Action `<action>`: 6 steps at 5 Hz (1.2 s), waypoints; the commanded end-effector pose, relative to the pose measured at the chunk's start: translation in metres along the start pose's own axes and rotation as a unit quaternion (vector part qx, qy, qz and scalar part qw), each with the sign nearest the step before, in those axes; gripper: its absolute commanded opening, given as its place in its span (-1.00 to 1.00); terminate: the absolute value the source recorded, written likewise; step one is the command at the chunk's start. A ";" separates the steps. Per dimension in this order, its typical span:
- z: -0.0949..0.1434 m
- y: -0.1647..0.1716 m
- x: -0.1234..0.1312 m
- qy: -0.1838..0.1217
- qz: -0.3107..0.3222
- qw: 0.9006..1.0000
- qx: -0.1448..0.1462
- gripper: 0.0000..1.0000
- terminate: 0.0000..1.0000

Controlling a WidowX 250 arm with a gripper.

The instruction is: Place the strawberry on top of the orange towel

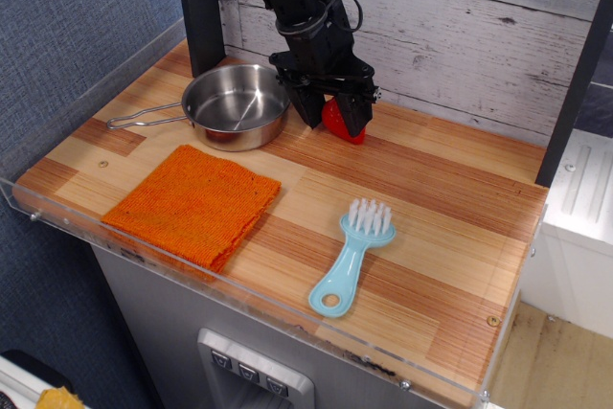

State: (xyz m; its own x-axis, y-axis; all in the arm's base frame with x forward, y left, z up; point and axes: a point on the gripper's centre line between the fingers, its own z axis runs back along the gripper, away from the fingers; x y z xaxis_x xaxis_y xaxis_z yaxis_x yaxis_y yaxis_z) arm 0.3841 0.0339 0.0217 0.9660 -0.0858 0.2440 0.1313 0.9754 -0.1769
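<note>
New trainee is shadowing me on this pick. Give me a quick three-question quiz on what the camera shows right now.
1. True or false: the strawberry is already on the orange towel.
2. What is the gripper closed around?
3. Which lies nearest the table's front edge: A) steel pan, B) blue brush, C) strawberry?

Key:
1. False; it sits between the gripper's fingers beside the pan.
2. The strawberry.
3. B.

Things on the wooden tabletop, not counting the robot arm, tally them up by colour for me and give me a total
Red: 1, the strawberry between the fingers of the gripper
Orange: 1, the orange towel
Silver: 1, the steel pan
Light blue: 1, the brush
Total: 4
</note>
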 end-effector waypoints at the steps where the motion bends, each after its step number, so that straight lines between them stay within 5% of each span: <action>1: 0.048 -0.015 0.002 -0.052 -0.004 0.999 -0.011 -1.00 -1.00; 3: 0.109 -0.001 -0.046 -0.089 0.009 0.994 -0.056 -1.00 -1.00; 4: 0.099 0.018 -0.071 -0.053 -0.014 0.998 -0.015 -1.00 -1.00; 6: 0.074 0.036 -0.090 0.022 -0.005 1.000 0.014 -1.00 -1.00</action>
State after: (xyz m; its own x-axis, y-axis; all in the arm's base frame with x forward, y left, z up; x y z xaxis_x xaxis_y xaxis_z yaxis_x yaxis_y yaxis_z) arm 0.2816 0.0904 0.0497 0.9800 -0.1033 0.1699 0.1312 0.9780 -0.1619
